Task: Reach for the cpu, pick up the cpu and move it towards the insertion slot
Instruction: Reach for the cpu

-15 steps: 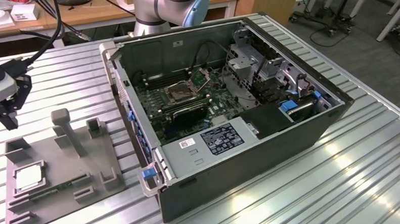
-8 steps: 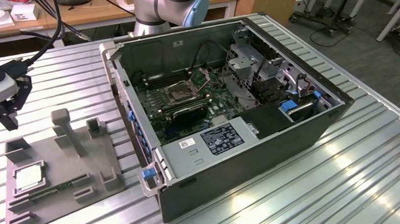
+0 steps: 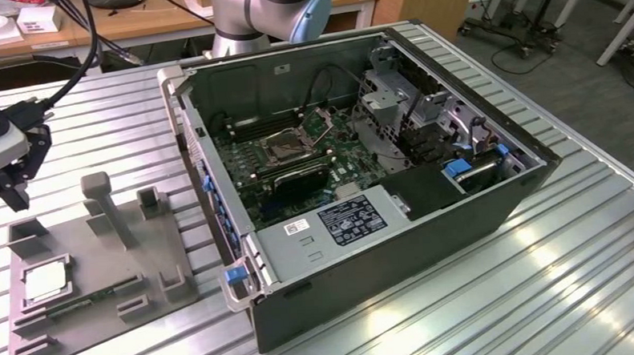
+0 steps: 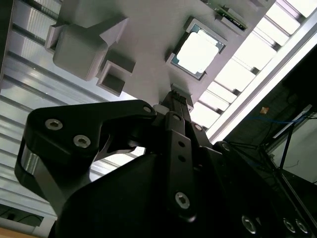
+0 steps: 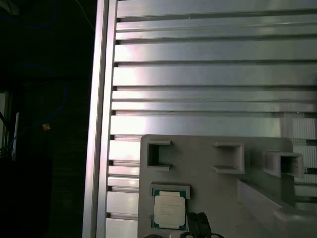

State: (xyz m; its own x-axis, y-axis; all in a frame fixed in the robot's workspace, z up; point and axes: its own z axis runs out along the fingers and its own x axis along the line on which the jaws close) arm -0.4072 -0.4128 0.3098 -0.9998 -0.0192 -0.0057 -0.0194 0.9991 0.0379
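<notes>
On the grey plate, the square cpu gleams.

A: Where did the cpu lie?
B: In a square frame on the fixture plate, which lay on the slotted table, to the exterior view's left of the open computer case.
A: And the insertion slot?
B: Inside the case, on the motherboard, well apart from the cpu.
A: The gripper?
B: Above the plate's edge, apart from the cpu.

Ribbed silver aluminium counter, glare at lower right. Light wooden desk upper left; grey floor upper right.
</notes>
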